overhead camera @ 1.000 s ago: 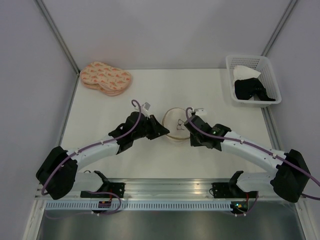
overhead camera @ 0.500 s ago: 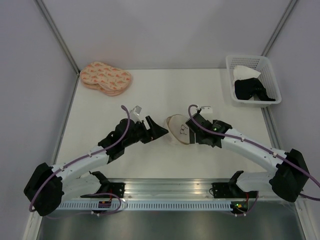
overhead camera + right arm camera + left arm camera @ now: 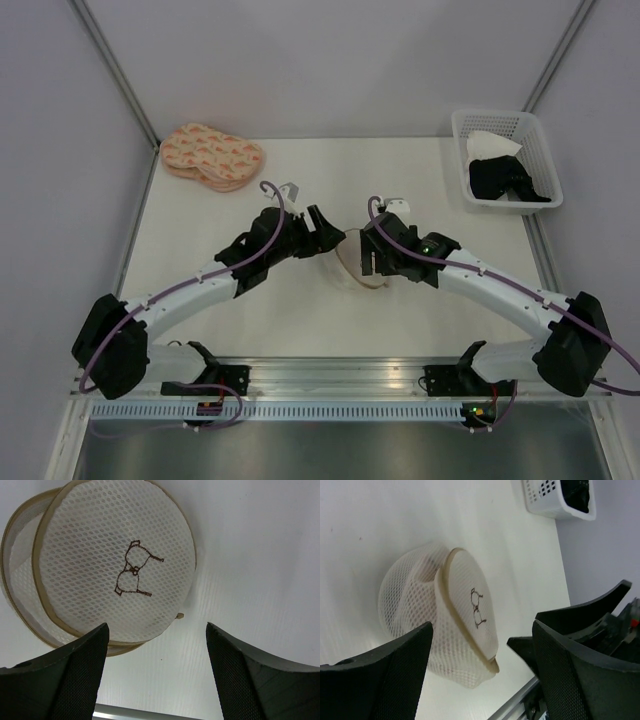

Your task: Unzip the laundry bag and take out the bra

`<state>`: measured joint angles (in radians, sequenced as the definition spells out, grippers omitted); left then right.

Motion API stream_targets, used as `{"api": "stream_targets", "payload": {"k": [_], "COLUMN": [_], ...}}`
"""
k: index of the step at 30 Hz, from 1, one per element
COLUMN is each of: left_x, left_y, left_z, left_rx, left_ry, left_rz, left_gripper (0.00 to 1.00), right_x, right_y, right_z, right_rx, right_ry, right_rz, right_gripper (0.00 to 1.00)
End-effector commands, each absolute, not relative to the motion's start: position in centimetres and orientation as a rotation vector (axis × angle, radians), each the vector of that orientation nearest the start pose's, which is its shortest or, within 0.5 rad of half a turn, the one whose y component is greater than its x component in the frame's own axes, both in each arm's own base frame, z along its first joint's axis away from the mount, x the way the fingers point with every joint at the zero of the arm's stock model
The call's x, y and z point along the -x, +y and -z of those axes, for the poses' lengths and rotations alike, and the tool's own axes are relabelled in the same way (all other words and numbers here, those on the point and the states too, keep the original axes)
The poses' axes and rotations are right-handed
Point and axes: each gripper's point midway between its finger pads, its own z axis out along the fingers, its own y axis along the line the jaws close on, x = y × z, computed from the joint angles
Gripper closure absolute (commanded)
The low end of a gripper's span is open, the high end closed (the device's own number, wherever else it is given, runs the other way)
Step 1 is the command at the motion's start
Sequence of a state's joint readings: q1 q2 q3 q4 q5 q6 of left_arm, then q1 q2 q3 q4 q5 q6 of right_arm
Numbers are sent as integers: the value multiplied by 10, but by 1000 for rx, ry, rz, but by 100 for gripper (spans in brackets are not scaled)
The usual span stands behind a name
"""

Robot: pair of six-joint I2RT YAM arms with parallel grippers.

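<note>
**Position.** The bag sits mid-worktop, somewhat toward the near edge, and is tipped up on its rim. Its drawn face is turned toward the right gripper. The bra is not visible and is presumably still inside.

**End effectors.** Both jaws are spread wide and hold nothing. The left gripper is just beside the bag's far-left side, and the right gripper is close against its right.

**Step in hand.** This appears to be a regrasp before unzipping. A small tab shows at the rim of the face and is probably the zip pull. It would be best for the right gripper to pinch only that tab while the left clamps the mesh wall near it. The pull should then run along the rim, not away from it, or the light bag will simply drag.

**Change.** A second ago the bag lay flat, face up, with both grippers shut at its sides. Both have since let go and the bag has tipped.
</note>
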<state>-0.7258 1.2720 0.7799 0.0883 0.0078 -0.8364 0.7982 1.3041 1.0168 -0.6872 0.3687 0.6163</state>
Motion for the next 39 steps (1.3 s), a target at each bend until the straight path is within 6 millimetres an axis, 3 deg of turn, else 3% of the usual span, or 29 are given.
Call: {"api": "stream_targets", "payload": {"k": [1,5,8,14,19,26,30,35,39], "left_x": [-296,-309,-304,-294,-289,-287,-287,-282,-285], "left_y": [-309,-297,-281,-273,-275,-281,-286,-297,-304], "left_z": [-202,-176,-153,-136,-135,-164,-157,-169,-154], "left_rx": [-41,-38,-32,-39,-38,-43,-60,-72,-98], "left_ry": [2048,2185,2254,2298,2310,2172,2206,2139,2208], "left_rz": [982,771,660,633,663,797,794,909,880], "left_gripper": [18,37,46,72,70,33,32,32,31], "right_x": [-257,-254,-253,-255,-256,-255,-254,-255,-256], "right_y": [207,201,199,202,208,209,208,205,205], "right_z": [-151,-152,-153,-151,-149,-147,-146,-147,-148], "right_rx": [80,77,73,73,88,96,103,97,98], "right_ry": [2408,2409,2402,2407,2413,2421,2420,2416,2413], "right_rz": [-209,-190,-191,-210,-231,-238,-231,-221,-222], "right_gripper": [17,18,19,19,19,19,19,19,19]}}
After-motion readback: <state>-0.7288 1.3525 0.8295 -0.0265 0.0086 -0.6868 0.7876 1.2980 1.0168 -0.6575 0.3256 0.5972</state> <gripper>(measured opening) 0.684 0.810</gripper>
